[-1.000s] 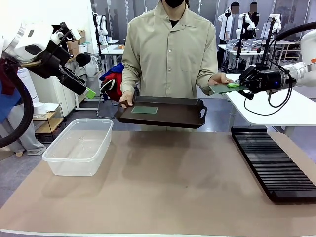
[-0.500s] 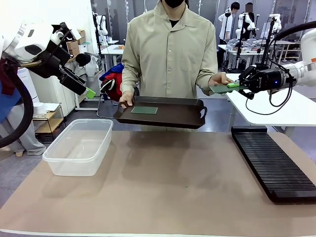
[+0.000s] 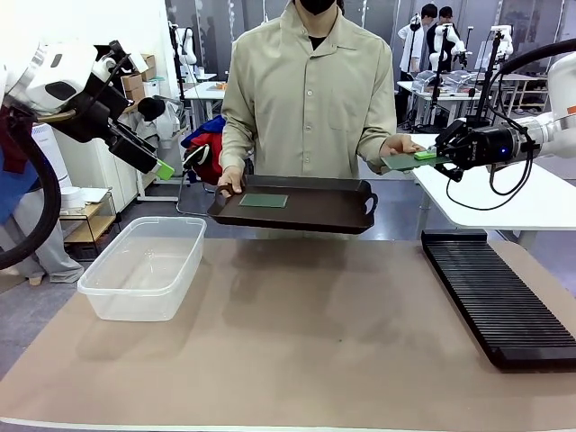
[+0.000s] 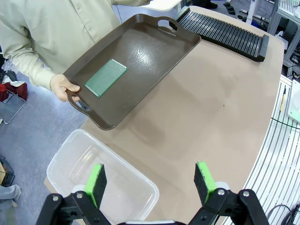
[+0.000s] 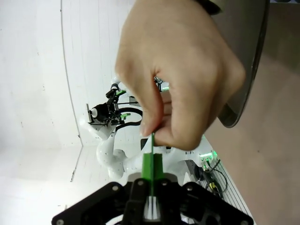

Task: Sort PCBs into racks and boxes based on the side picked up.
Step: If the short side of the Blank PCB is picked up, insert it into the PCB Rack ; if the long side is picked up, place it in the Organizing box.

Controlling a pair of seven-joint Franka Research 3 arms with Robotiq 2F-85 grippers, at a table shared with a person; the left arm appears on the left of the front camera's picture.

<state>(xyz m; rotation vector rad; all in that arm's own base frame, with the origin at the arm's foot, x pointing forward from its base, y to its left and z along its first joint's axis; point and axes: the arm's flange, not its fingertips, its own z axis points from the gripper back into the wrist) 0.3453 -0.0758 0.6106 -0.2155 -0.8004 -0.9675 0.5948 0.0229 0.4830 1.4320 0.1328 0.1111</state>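
Right fingers (image 3: 427,155) were clamped on one board (image 3: 400,162) at its edge, with the person's hand (image 3: 400,144) gripping it too — a handover, I'd judge. Second board (image 3: 264,201) lay on the tray (image 3: 333,211). Left fingers (image 4: 96,183) stood open above the box (image 3: 144,265) — rack (image 3: 495,301) empty.

Box (image 3: 135,301) left, rack (image 3: 495,297) right, PCB (image 3: 264,201) on tray (image 3: 333,211)

The room is bright, with soft white light from above. The brown tray (image 3: 328,211) has a white shiny patch near its middle in the left wrist view. Below the tray a faint grey shadow lies on the tan table (image 3: 297,342). In the right wrist view the person's hand (image 5: 178,79) next to the tray is close and a bit fuzzy, the wall behind it is washed out white, and the tray's edge looks bent
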